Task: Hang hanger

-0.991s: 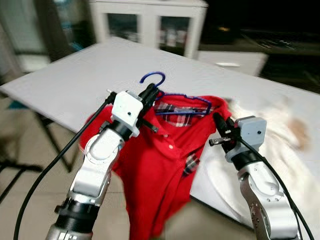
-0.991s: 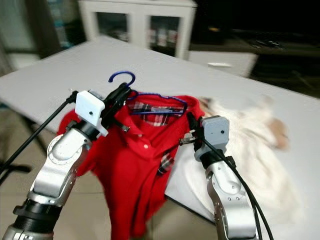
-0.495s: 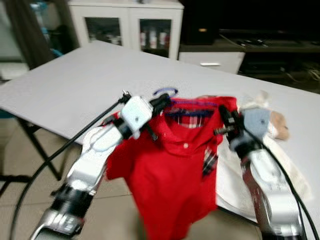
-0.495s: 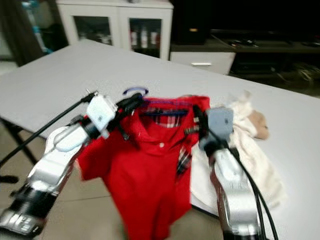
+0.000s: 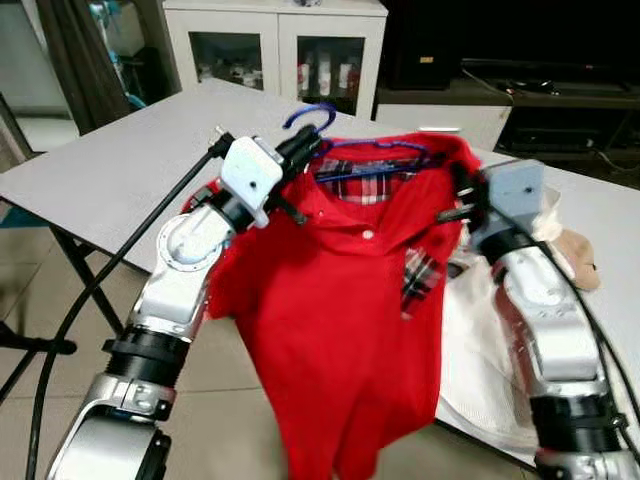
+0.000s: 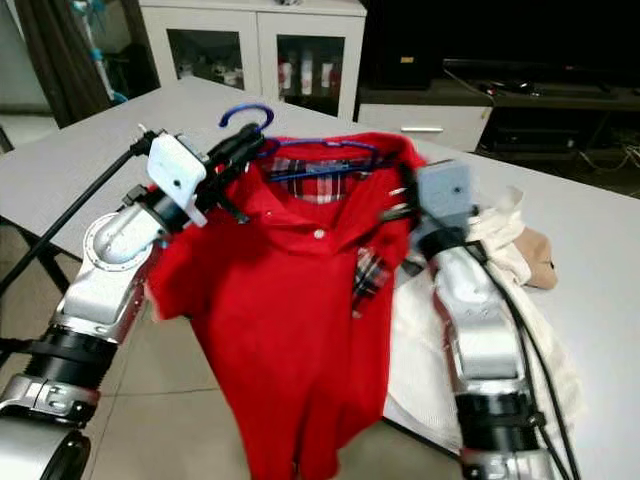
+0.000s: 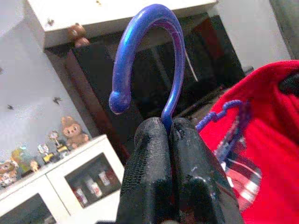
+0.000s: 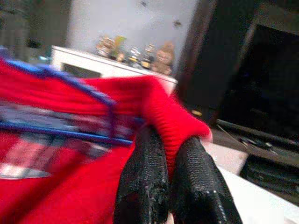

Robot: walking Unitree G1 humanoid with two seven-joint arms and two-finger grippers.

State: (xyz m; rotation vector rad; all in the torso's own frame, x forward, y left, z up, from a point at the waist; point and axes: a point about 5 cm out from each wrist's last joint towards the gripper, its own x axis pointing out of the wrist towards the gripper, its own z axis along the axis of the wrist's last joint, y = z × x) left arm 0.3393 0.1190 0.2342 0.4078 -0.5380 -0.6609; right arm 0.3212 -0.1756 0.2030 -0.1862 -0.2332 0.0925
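Note: left claw [image 7: 169, 135] pressed together on neck of blue hanger [image 7: 159, 46], hook standing upright above fingertips. Right claw [image 8: 170, 149] pinching red fabric at shoulder of red shirt [image 5: 350, 310]. You see shirt draped on hanger, held up between both arms in front of white worktop [image 5: 130, 160], hem hanging down below worktop edge. Cream cloth [image 6: 500, 240] lies on worktop beside right arm. Farther back, white cabinet [image 5: 275, 50] with glass doors, dark furniture to its right.
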